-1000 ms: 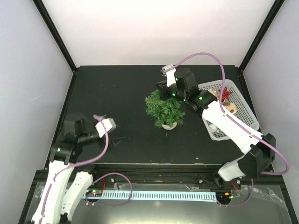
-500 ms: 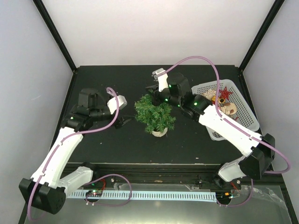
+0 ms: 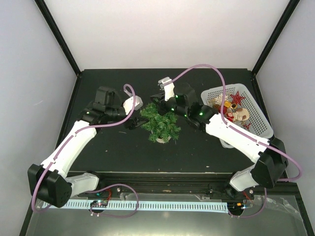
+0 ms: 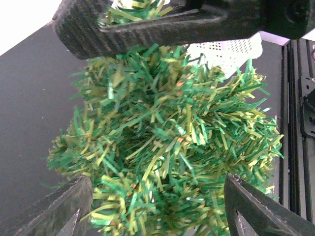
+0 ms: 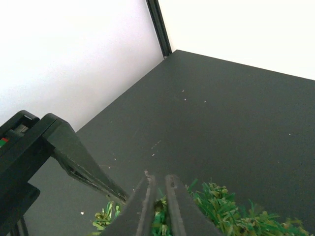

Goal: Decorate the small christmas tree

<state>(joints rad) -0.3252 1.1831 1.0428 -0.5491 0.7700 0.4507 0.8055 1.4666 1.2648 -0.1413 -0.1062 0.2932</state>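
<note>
At left, left gripper is held against left flank of small christmas tree, fingers spread wide, foliage between them. Tree is stood mid black table, tip pinched by clenched right gripper. Near-left corner of white mesh basket, right, is covered by right arm; red star is lying inside.

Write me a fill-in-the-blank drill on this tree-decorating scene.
Seen from above, the white plastic mesh basket sits to the ___ of the small bushy green christmas tree. The left claw stands ___, one finger on each side of the tree. The right claw is ___ on a sprig at the tree's top.
Missing words: right; open; shut.
</note>
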